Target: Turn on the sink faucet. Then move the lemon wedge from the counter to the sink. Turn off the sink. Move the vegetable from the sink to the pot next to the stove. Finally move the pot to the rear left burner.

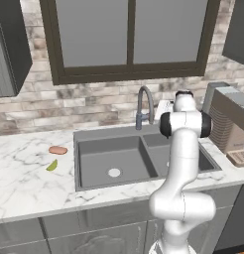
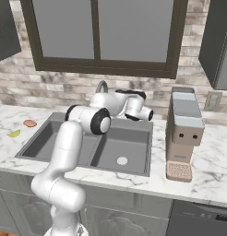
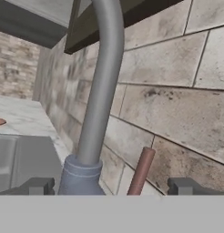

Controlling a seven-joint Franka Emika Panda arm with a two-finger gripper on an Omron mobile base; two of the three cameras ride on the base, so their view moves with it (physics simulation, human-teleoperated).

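Note:
The sink faucet (image 3: pixel 102 91) rises close in front of the hand view, its grey spout curving up past a darker base. A red-brown lever (image 3: pixel 141 170) leans beside that base, against the brick wall. My gripper (image 3: pixel 111 186) is open, its fingertips (image 3: pixel 38 185) set wide to either side of the faucet base and lever, touching neither. In the left base view the faucet (image 1: pixel 144 106) stands behind the sink (image 1: pixel 94 135), and the arm reaches to its right. The lemon wedge (image 1: pixel 52 165) lies on the counter (image 1: pixel 25 183) left of the sink. No water is running.
A flat orange-brown oval (image 1: pixel 58 150) lies just behind the lemon wedge. A tall coffee machine (image 2: pixel 184 129) stands on the counter right of the sink. The brick wall and window frame are directly behind the faucet.

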